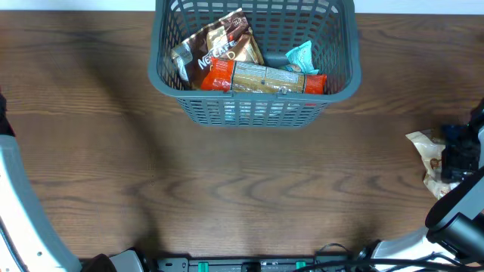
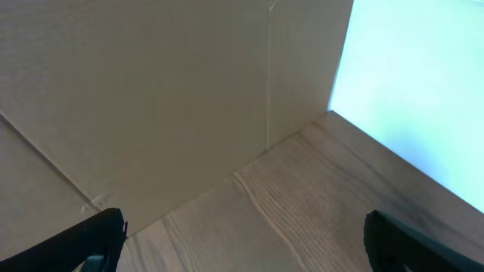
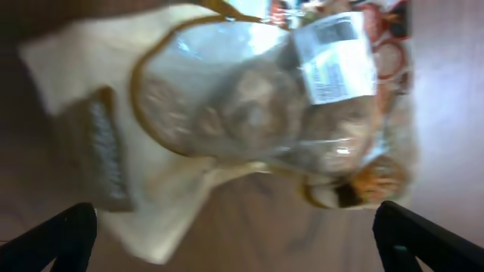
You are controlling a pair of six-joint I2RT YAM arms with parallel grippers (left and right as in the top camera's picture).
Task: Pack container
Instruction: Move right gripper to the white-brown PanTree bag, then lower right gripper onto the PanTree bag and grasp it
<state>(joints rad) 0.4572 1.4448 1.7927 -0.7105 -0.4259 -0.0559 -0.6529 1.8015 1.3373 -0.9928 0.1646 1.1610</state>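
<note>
Container (image 1: 253, 112) overhead only, snack bag (image 3: 257, 113) filling right wrist view

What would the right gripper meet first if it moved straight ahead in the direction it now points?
Most likely the packet of cookies lying on the table: it fills the right wrist view straight ahead of the right gripper, whose jaws are open. The distance is unclear.

even overhead light; right wrist view blurred, glary
</note>
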